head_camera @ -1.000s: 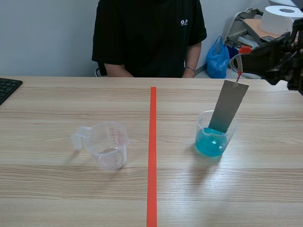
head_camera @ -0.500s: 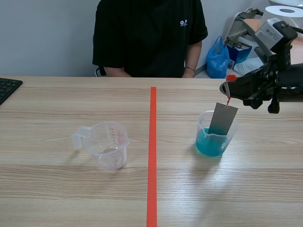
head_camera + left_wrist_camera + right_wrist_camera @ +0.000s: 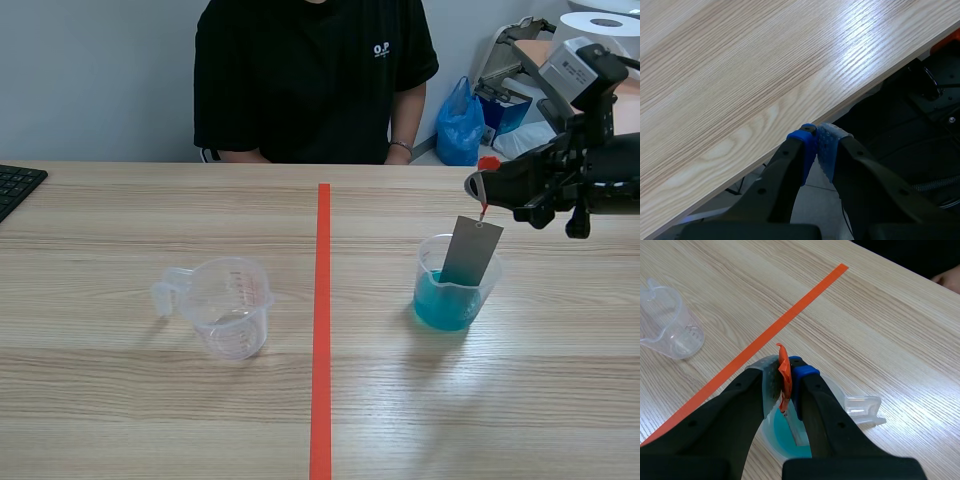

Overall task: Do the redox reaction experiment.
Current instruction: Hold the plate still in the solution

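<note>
**Status: Metal Plate Lowered Into the Blue Liquid, Reaction Step Under Way**

**Progress.** The right gripper (image 3: 480,188) is clamped shut on a red tag (image 3: 783,362). A grey metal plate (image 3: 472,250) hangs from this tag, directly below the fingertips. The lower end of the plate stands inside the clear cup (image 3: 432,262) under the gripper and dips into the blue liquid (image 3: 440,305). The upper part of the plate leans out above the rim. Judging from this, the immersion step is done or nearly done. What probably remains is to hold the plate in the liquid, then lift it out and set it down. No change on the plate surface can be made out.

The left gripper (image 3: 817,145) has its pads pressed together on nothing. It hangs just off the near edge of the table, with the floor under it, and plays no part in the present step.

An empty measuring cup (image 3: 232,310) stands well apart from the right gripper, across the orange-red tape line and on the left arm's side. It appears unused.

**Surface and room.** The table (image 3: 150,400) is light wood grain, flat and dry around both cups. A keyboard (image 3: 15,185) corner lies at its far left edge. A person in a black shirt sits across the table. Beyond the right gripper are a blue plastic bag (image 3: 460,125) and a roll of white paper (image 3: 598,35).
</note>
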Robot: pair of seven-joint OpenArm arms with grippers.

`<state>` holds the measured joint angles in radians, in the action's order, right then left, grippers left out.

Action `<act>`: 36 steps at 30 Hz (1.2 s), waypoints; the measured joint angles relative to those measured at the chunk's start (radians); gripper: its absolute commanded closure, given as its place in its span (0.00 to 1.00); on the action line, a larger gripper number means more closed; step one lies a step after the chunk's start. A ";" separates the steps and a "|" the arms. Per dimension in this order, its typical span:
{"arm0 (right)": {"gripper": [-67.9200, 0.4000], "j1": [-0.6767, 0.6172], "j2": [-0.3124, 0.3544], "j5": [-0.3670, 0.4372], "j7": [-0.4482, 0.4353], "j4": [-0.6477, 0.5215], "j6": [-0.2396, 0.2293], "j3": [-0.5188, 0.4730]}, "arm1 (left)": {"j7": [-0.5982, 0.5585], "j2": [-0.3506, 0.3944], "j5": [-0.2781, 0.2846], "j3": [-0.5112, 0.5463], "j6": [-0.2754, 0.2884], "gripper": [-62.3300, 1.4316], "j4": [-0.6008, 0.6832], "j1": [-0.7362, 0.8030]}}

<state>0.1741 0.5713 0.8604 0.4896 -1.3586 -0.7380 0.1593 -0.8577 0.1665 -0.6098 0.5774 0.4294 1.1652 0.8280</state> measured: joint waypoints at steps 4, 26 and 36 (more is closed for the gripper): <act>0.97 0.000 0.000 0.000 0.000 0.000 0.000 0.000 | 0.000 0.000 0.000 0.000 0.000 0.91 0.000 0.000; 0.97 -0.001 0.016 0.018 0.030 -0.021 0.000 0.000 | -0.011 0.000 0.000 0.000 0.000 0.91 0.000 0.000; 0.97 -0.006 0.091 0.156 0.087 -0.154 0.000 -0.015 | -0.010 0.000 0.000 0.000 0.000 0.91 0.000 0.000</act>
<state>0.1680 0.6624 1.0161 0.5770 -1.5124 -0.7380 0.1444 -0.8680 0.1665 -0.6098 0.5774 0.4294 1.1652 0.8280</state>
